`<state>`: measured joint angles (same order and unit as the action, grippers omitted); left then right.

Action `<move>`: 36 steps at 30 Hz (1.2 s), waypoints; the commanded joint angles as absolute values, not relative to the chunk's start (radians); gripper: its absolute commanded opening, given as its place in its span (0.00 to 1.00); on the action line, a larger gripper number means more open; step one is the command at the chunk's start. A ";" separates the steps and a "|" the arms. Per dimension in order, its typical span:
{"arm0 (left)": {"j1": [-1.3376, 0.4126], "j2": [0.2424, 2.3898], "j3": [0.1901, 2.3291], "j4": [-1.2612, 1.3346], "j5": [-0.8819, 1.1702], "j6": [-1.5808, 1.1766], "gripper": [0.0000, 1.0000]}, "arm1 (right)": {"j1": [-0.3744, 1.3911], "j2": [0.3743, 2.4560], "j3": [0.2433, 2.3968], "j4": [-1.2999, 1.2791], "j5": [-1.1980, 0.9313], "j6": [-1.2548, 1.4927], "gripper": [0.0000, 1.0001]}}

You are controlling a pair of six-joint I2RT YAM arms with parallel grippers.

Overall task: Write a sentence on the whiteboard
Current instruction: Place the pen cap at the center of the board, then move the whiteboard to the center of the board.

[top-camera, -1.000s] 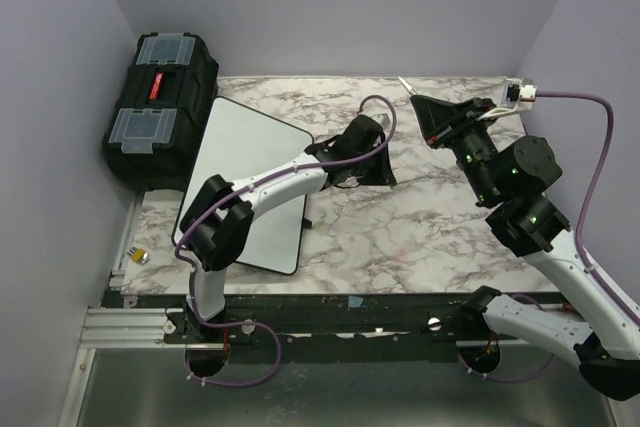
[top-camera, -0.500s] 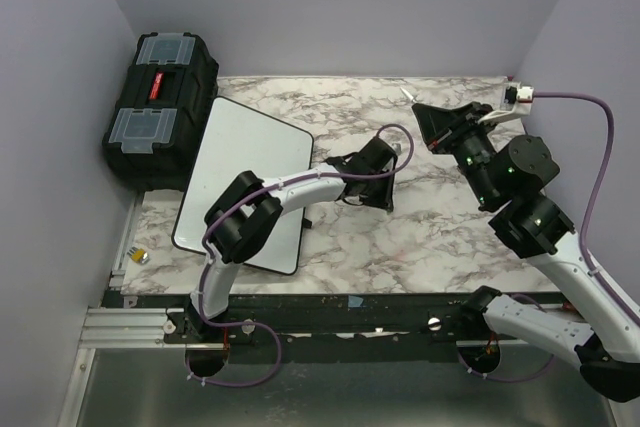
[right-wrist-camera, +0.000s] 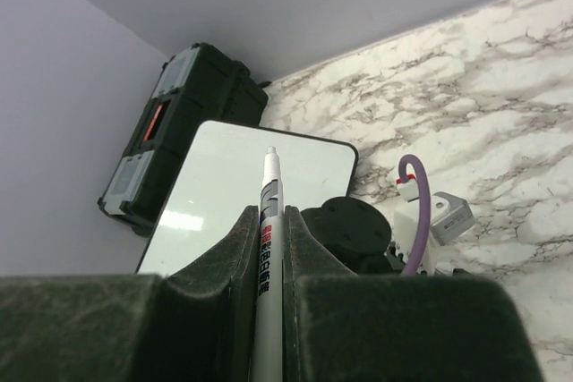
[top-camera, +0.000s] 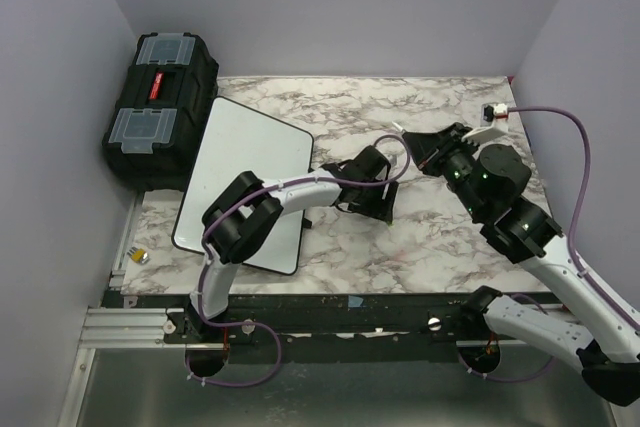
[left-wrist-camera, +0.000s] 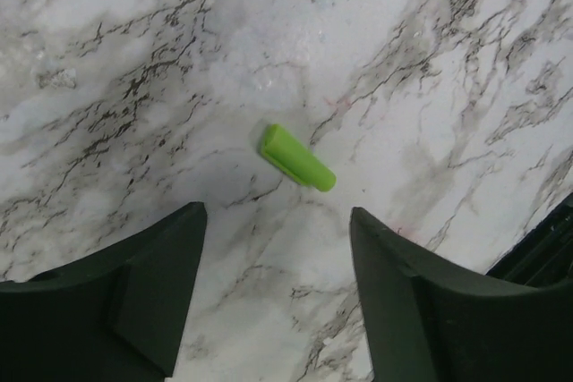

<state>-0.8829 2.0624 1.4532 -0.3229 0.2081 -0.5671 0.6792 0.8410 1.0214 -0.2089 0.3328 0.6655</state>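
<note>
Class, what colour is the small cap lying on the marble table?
Bright lime green; the cap shows best in the left wrist view.

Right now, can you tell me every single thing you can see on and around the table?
table: one, white-and-grey marble, under everything.
whiteboard: one, white with a black rim, left side of the table, no writing showing.
toolbox: one, black with clear lid compartments, back left beside the whiteboard.
marker: one, white barrel, in the right gripper, tip sticking out.
cap: one, green, lying on the table.
small object: one, yellow and silver, near left edge, too small to identify.
arms: two, white and black.
left gripper: open, empty, above the cap.
right gripper: shut on the marker.
</note>
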 commanded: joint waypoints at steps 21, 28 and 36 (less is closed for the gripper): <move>-0.408 1.270 1.335 -0.703 -0.065 -0.398 0.81 | 0.681 1.086 1.267 -0.249 0.247 0.528 0.01; -0.177 1.260 1.316 -0.719 -0.038 -0.378 0.81 | 0.681 1.041 1.239 -0.288 0.169 0.542 0.01; 0.025 1.257 1.302 -0.707 0.059 -0.302 0.81 | 0.681 1.032 1.220 -0.281 0.146 0.559 0.01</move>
<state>-0.0620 1.2663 1.3212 -0.6903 -0.0120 -0.3534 0.6792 1.0283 1.2263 -0.2569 0.1856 0.5503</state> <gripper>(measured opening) 0.812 0.135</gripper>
